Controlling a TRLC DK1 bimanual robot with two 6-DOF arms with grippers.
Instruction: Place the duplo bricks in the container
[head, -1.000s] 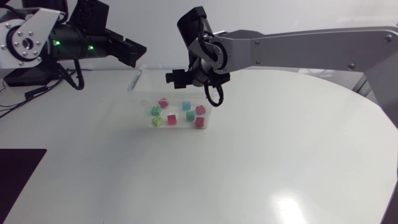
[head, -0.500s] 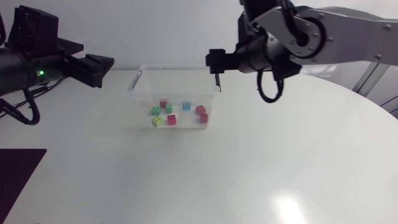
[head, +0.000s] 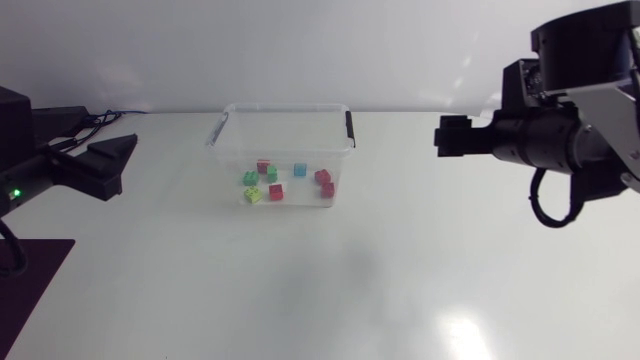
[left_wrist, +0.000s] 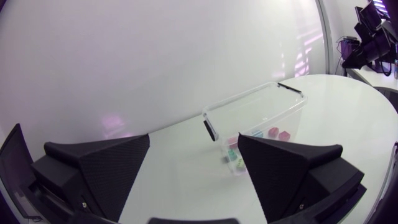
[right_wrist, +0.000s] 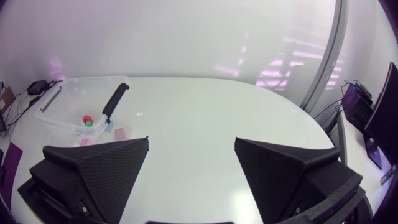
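A clear plastic container (head: 286, 106) stands at the back middle of the table. Inside lie several duplo bricks: red (head: 263, 166), green (head: 250, 178), blue (head: 300, 170) and yellow-green (head: 254, 195). My left gripper (head: 118, 165) hangs open well to the left of the container, with nothing between its fingers. My right gripper (head: 440, 138) is open and empty, off to the container's right. In the left wrist view the container (left_wrist: 249, 102) sits ahead of the open gripper (left_wrist: 193, 168). In the right wrist view the container (right_wrist: 87, 79), with a red brick (right_wrist: 87, 118), lies far ahead beside the left finger (right_wrist: 99, 168).
The container has black clip handles (head: 350, 128) on its short sides. White tabletop (head: 330, 280) stretches in front of and to the right of the container. A dark mat (head: 30, 275) lies at the table's front left edge.
Both arms have drawn away from above the container, the left one to the left, the right one to the right. The right gripper's fingers have spread wider.
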